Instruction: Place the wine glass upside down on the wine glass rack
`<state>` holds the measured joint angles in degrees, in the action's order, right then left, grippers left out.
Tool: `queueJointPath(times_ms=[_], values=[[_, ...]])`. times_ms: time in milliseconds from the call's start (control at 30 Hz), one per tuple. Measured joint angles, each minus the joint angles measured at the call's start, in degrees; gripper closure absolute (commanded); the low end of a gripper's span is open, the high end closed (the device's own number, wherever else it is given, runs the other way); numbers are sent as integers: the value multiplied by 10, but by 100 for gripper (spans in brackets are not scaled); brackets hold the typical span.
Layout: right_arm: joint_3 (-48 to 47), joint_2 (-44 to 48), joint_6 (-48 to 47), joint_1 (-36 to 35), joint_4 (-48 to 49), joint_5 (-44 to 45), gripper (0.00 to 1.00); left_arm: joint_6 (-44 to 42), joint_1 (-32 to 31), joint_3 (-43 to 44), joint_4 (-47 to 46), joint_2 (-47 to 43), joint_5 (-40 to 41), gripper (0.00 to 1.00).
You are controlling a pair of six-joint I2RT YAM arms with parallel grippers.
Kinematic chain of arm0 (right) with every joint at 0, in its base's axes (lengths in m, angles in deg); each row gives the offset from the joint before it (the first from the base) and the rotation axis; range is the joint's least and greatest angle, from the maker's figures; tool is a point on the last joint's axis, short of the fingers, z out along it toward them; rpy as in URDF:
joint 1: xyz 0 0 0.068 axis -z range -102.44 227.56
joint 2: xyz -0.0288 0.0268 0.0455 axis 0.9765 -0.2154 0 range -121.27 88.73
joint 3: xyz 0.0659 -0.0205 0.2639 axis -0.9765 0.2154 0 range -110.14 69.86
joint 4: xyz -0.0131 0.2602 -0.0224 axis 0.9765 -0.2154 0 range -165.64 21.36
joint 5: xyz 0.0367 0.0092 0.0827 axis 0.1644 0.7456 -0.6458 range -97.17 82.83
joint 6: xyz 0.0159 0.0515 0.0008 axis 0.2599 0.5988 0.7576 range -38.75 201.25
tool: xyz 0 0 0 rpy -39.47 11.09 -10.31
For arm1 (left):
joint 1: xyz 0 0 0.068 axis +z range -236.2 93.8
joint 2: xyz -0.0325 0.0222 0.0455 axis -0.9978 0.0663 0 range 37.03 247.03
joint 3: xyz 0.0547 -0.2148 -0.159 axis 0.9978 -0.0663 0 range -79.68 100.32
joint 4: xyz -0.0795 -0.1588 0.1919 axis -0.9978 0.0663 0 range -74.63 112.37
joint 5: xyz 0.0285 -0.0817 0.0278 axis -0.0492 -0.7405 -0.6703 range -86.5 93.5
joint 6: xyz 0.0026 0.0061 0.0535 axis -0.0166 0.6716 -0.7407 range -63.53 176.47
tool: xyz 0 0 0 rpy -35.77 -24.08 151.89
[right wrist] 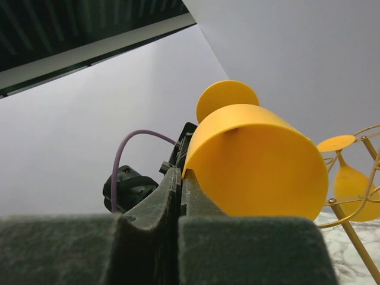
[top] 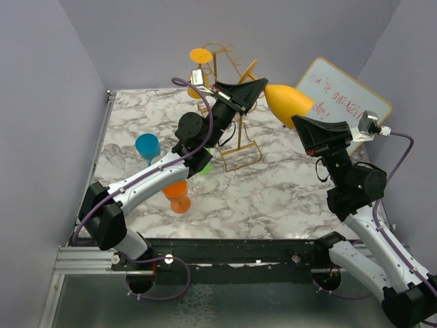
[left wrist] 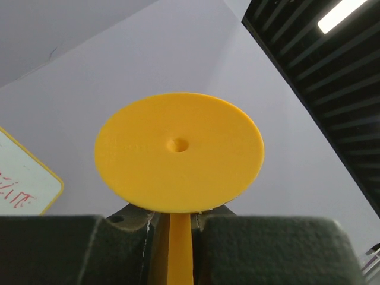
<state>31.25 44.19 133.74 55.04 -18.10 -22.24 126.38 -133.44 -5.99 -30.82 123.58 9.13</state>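
A yellow wine glass (top: 290,102) hangs on its side in the air between both arms, to the right of the wine glass rack (top: 240,154), a golden wire stand. My left gripper (top: 257,83) is closed on its stem; in the left wrist view the stem (left wrist: 179,249) sits between the fingers of the left gripper (left wrist: 178,237), just under the round foot (left wrist: 178,151). My right gripper (top: 298,120) pinches the bowl's rim. In the right wrist view the right gripper (right wrist: 184,178) grips the edge of the bowl (right wrist: 261,166).
An orange-yellow glass (top: 200,56) hangs upside down on the rack, also seen as a hanging glass (right wrist: 350,181) in the right wrist view. On the marble table stand a blue glass (top: 147,147), an orange glass (top: 179,195) and a clear glass (top: 115,157). A whiteboard (top: 341,96) leans at back right.
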Motion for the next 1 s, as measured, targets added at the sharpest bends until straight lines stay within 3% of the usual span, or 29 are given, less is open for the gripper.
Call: queueJointPath(times_ms=[67,233,367,667,1000], values=[[0,0,0,0,0,-1,98,-5,0,0,-3,0,0,100],[-5,4,2,0,-31,-4,55,-38,0,0,-5,-1,1,100],[-7,13,3,0,-79,-9,38,-87,0,-2,-4,-9,1,100],[-9,58,-16,0,-164,-6,34,-190,66,14,60,-55,-49,100],[-23,104,-42,0,-242,7,34,-260,232,132,300,-61,-184,100]])
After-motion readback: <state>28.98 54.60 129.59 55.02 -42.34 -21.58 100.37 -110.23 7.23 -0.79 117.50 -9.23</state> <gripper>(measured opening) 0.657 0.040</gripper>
